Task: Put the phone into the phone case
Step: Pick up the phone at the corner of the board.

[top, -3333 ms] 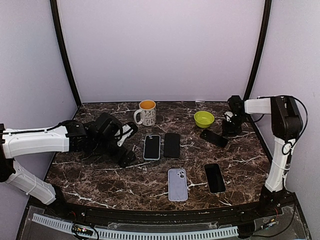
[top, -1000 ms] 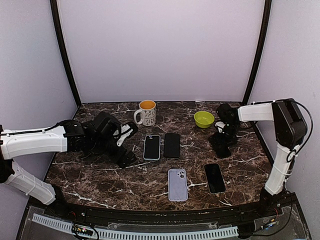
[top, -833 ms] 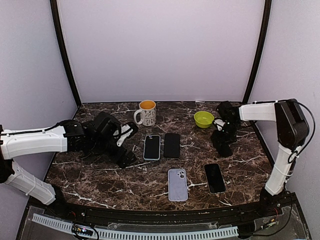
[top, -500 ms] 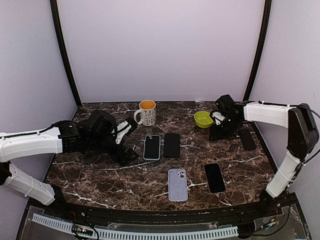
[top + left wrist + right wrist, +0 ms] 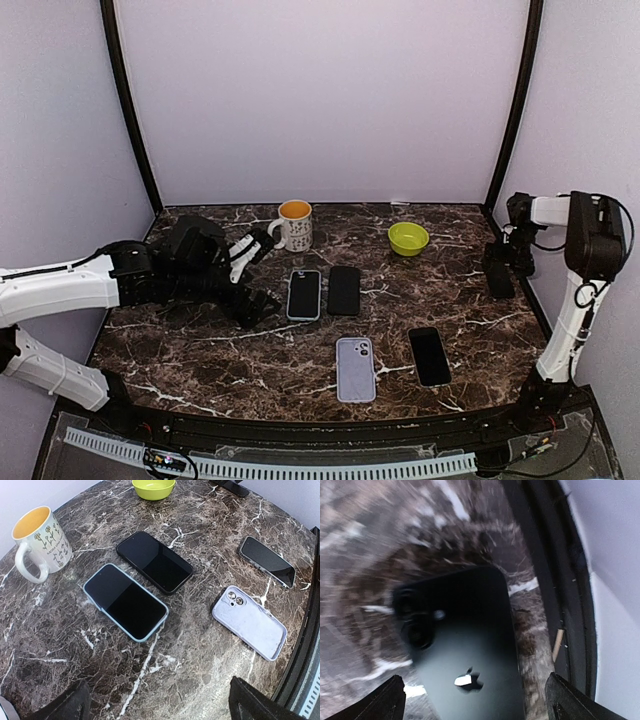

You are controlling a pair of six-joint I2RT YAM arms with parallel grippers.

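Note:
A dark phone point(image 5: 465, 645) lies back up, its logo showing, hard against the table's right rim; from above it is the dark shape point(image 5: 498, 288). My right gripper point(image 5: 500, 262) hovers just over it, jaws open on either side, holding nothing point(image 5: 480, 705). A lavender phone case point(image 5: 355, 368) lies near the front middle, camera holes up point(image 5: 249, 629). My left gripper point(image 5: 262, 278) stands open above bare marble point(image 5: 160, 707), left of a phone in a light-blue case point(image 5: 125, 601). Two bare black phones point(image 5: 155, 561) point(image 5: 266, 561) also lie flat.
A flowered mug point(image 5: 292, 225) with an orange inside stands at the back. To its right sits a green bowl point(image 5: 408, 238). The black frame rail point(image 5: 545, 555) runs along the right edge, right beside the dark phone.
The dark phone has gone from the table's mid-right to the right rim. My right gripper swung right after it and its jaws have opened. The left arm drew back slightly.

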